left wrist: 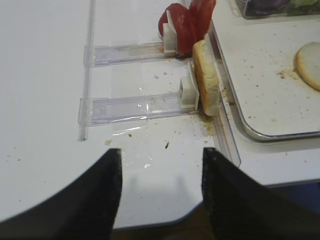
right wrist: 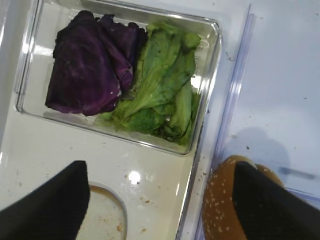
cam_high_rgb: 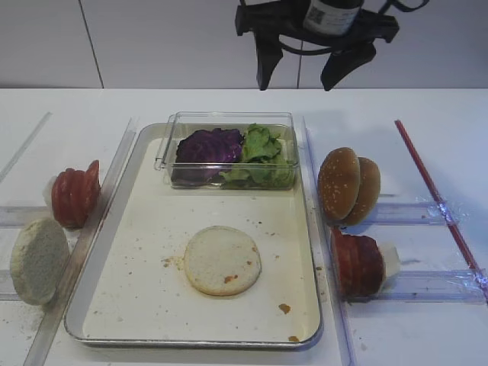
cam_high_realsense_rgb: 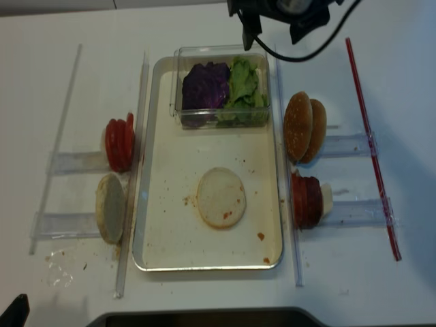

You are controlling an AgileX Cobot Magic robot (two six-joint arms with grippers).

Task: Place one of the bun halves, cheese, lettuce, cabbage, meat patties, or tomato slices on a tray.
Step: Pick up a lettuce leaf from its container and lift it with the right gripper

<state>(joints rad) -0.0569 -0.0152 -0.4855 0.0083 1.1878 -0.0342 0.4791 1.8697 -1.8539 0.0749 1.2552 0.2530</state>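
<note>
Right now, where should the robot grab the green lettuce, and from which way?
Probably from straight above, pinching the top of the leafy heap. The lettuce lies in the clear plastic box, which is open on top, with walls blocking the sides and the cabbage pressed against one side. The right gripper hangs open above.

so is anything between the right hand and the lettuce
Nothing visible. The right hand hangs open above the clear box, whose top is uncovered, and the lettuce lies exposed beside the cabbage.
</note>
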